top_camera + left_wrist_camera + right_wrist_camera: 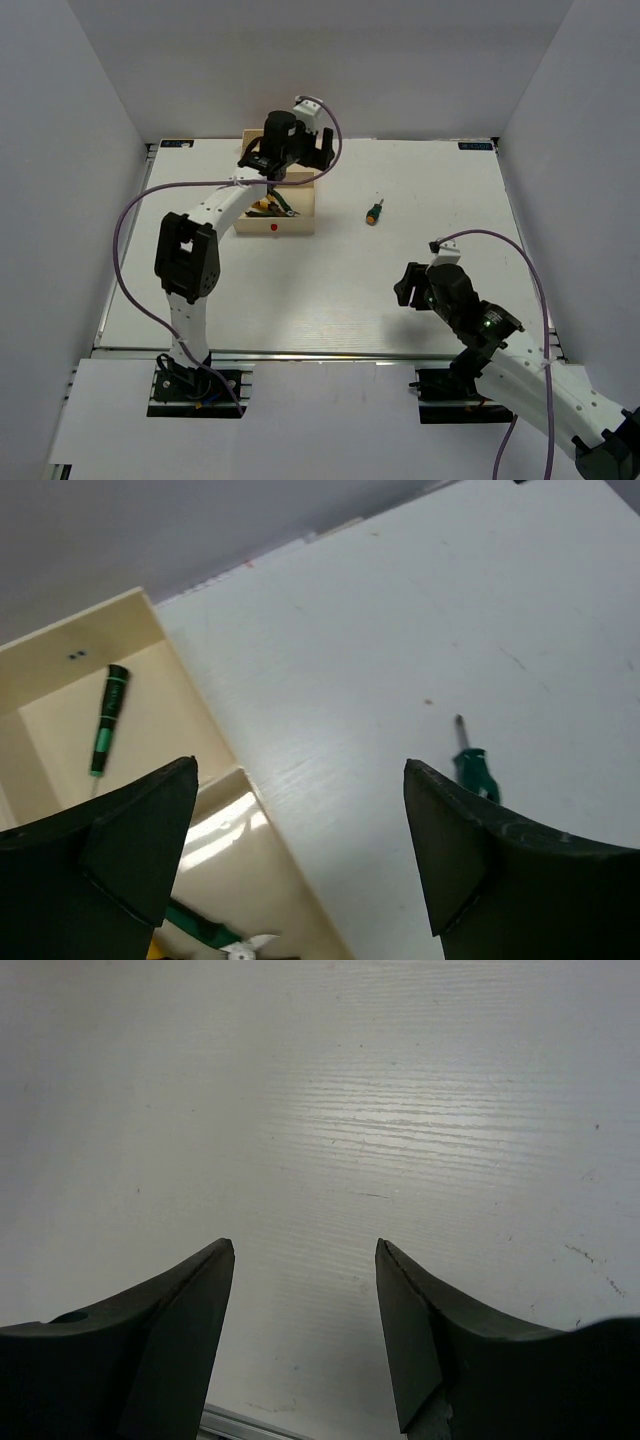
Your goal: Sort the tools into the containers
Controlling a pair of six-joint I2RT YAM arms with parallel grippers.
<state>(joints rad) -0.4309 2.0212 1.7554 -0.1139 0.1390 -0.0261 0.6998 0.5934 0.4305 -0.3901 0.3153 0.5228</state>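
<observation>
The left arm (215, 210) covers the tray (292, 229) from above; the small screwdriver (374, 212) lies alone on open table (330, 295).

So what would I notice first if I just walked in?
Probably the left gripper, open, hanging over the cream tray at the back of the table, left of centre, with tools inside it. Then one stubby green screwdriver lying alone to the tray's right, and the right gripper, open, near the front right.

The tray (292, 228) is sitting at the back of the worktop (320, 290), left of centre. A thin screwdriver (106, 720) is lying in one compartment and pliers (272, 208) in another. A stubby screwdriver (374, 212) is lying on the worktop right of the tray, apart from it.
</observation>
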